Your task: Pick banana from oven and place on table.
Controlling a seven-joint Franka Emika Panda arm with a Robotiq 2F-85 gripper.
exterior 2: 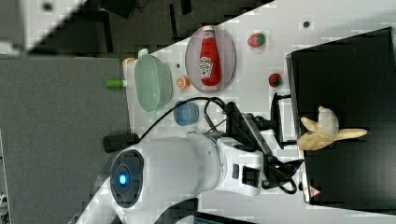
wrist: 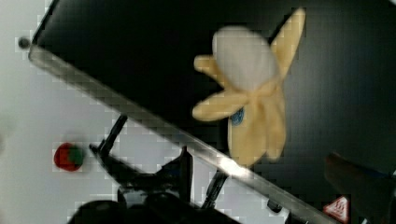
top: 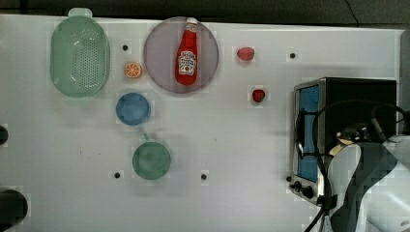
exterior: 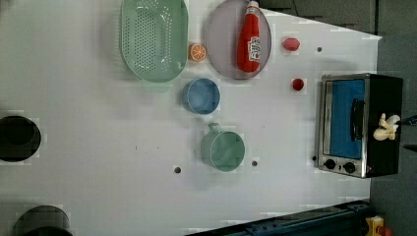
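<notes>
- The banana (wrist: 252,93) sits closest to the wrist camera, lying on the black top of the oven (wrist: 140,60), peel strips splayed, near the front edge above the door.
- The gripper (exterior 2: 299,163) hovers beside the banana, just off the oven's front edge in the right view; its fingers stand wide apart and hold nothing.
- Judging by this, the task is at its start: the banana is not yet grasped, so the approach, the grasp, the lift and the placing on the table (top: 232,145) all remain.
- The oven stands at the top view's right, its blue glass door shut, knobs at one end.
- Elsewhere on the table, well apart from the oven: a ketchup bottle (top: 187,53) on a grey plate (top: 159,63), a green colander (top: 80,55), an orange slice (top: 133,70), a blue bowl (top: 133,108), a green cup (top: 151,160) and two small red fruits (top: 258,95).
- Nothing lies between gripper and banana. The nearer red fruit is the closest clutter to the oven; the wide bare stretch in front of the door looks an easy spot to set down.
</notes>
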